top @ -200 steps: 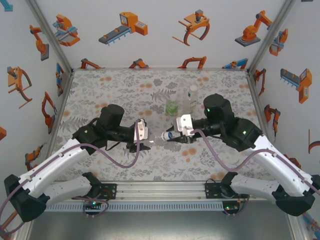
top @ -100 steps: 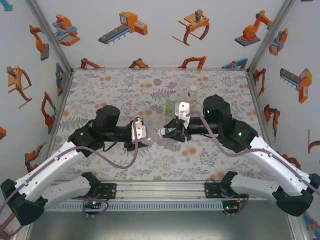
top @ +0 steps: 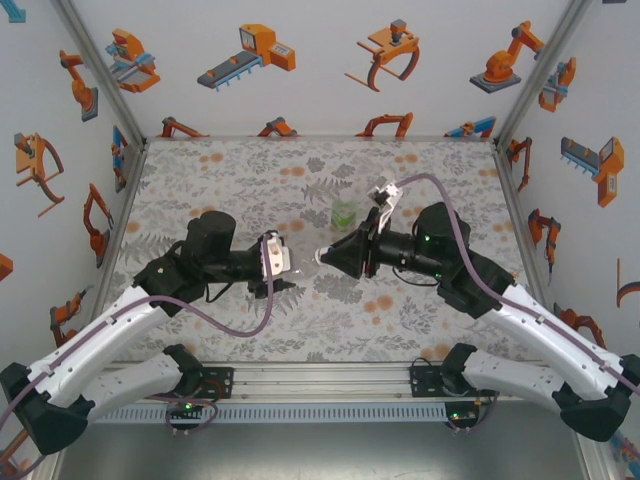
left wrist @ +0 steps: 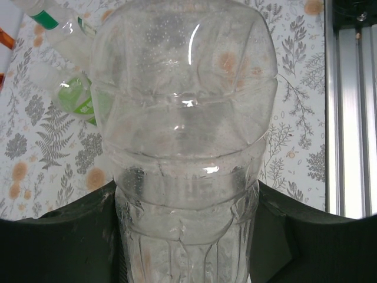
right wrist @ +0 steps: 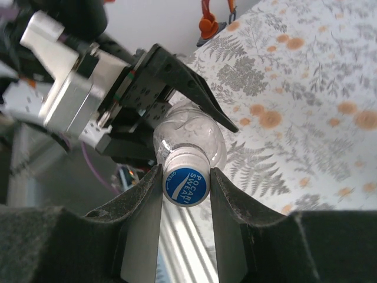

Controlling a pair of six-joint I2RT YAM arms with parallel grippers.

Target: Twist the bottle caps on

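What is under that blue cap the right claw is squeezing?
The neck of a clear bottle, with a white ring; the blue cap covers its mouth and threads.

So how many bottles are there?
3: a held clear bottle, a green bottle on the table, and a tall bottle beside it. None seems hidden.

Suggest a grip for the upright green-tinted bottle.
Grip the green-tinted bottle around its body, below the neck, coming in level from its left in the top view. It stands upright, round sides free there; the right arm crowds its other side. That likely keeps its top reachable.
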